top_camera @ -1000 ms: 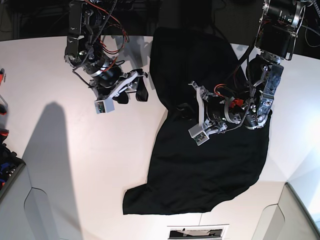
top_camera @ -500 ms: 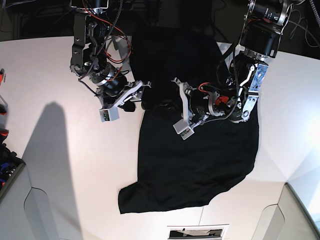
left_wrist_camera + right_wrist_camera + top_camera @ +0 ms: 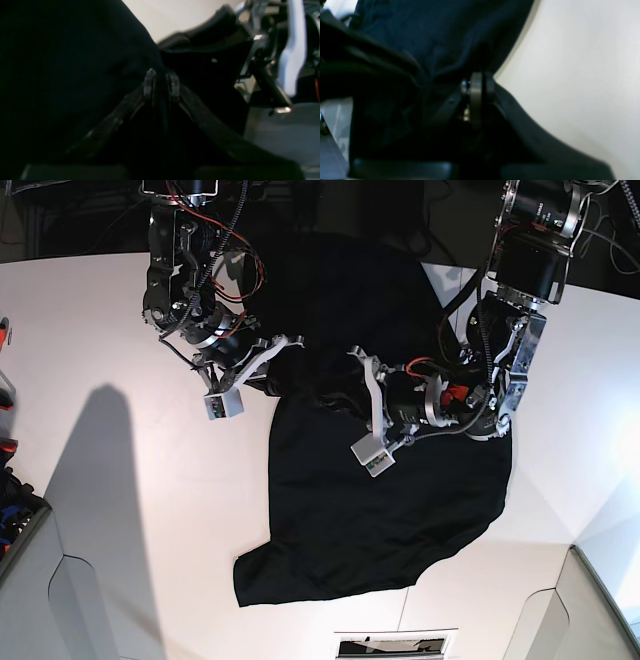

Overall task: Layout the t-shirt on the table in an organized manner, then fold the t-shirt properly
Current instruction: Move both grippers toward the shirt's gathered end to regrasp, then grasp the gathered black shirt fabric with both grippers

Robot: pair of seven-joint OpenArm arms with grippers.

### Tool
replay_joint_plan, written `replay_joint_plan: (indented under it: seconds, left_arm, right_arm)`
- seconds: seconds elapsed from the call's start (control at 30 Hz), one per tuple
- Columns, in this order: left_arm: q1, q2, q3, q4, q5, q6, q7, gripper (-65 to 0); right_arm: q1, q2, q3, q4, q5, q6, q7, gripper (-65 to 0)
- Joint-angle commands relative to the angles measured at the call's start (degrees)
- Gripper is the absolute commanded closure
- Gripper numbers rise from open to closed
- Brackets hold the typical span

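Observation:
The black t-shirt (image 3: pixel 390 510) lies crumpled down the middle of the white table (image 3: pixel 120 480), its bottom hem near the front edge. My left gripper (image 3: pixel 335 398) sits over the shirt's middle. In the left wrist view its fingers (image 3: pixel 150 82) are shut on a fold of the t-shirt (image 3: pixel 62 62). My right gripper (image 3: pixel 280 380) is at the shirt's upper left edge. The right wrist view shows that gripper (image 3: pixel 477 83) shut on the edge of the t-shirt (image 3: pixel 432 37), with bare table (image 3: pixel 582 62) beside it. No print shows on the fabric.
A dark bin (image 3: pixel 15 515) with coloured items and a red object (image 3: pixel 5 385) sit at the table's left edge. A white slot (image 3: pixel 395 645) lies at the front edge. The table's front corners are cut away. The two grippers are close together.
My right gripper stayed nearly in place and shut on the shirt's left edge. My left gripper shut on the fabric and moved left, dragging the shirt left.

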Motion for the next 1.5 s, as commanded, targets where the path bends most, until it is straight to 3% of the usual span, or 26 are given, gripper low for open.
replay_joint_plan:
  seconds: [0.0,0.17,0.37,0.5,0.63,0.77,0.9,0.93,1.03,1.1,1.3,1.47]
  left_arm:
    - [-1.27,-1.42,-0.39,1.31,-1.25,-0.93,-0.13,-7.5]
    - [-0.96,-7.8,-0.39,1.33,3.23,-0.93,-0.66,-7.6]
    - [1.18,-13.2,-0.37,-2.01,12.37,-0.93,-8.26,-7.6]
    - [1.6,-12.13,-0.37,-8.83,15.96,-0.93,-9.94,-7.6]
    - [1.18,-9.42,-0.37,-15.61,20.2,-0.93,-13.09,-7.6]
    - [-0.26,-5.99,-0.37,-19.63,23.74,-0.93,-13.05,-7.6]
    - [-2.51,-5.44,-0.37,-20.5,24.09,-0.93,-12.28,-7.6]
    - [-3.06,-5.55,-0.37,-20.5,24.09,-0.93,-11.85,-7.6]
    - [-4.33,-6.29,-0.37,-20.48,24.02,-0.93,-11.47,-7.6]
    - [-4.87,-6.99,-0.37,-20.48,23.98,-0.93,-11.5,-7.6]
    - [-5.11,-8.59,-0.37,-20.48,23.12,-0.93,-11.5,-7.6]
    - [-5.09,-9.7,-0.37,-20.48,23.08,-0.93,-11.58,-7.6]
  right_arm:
    - [0.74,-0.13,-0.11,0.92,0.15,0.22,-0.11,0.0]
    - [0.87,0.2,-0.04,7.69,3.72,1.29,-1.33,0.0]
    - [1.01,1.57,-0.46,23.15,12.15,2.12,-9.07,0.0]
    - [1.03,2.05,-1.77,26.23,16.72,3.13,-10.43,0.0]
    - [1.09,2.01,-7.96,26.32,18.23,3.21,-10.36,0.0]
    - [2.23,1.33,-18.8,25.9,10.69,3.13,-10.12,0.0]
    - [3.08,0.28,-26.34,23.43,2.89,0.76,-9.9,0.0]
    - [3.06,0.17,-27.3,22.67,2.8,0.74,-9.92,-6.3]
    - [2.93,0.13,-28.61,21.09,2.75,0.79,-9.79,-35.0]
    - [2.93,0.17,-28.48,20.94,2.49,0.79,-10.05,-43.6]
    - [2.95,0.17,-25.68,21.29,1.01,0.76,-10.21,-43.9]
    - [2.93,1.29,-17.14,21.75,2.58,0.33,-10.45,-43.9]
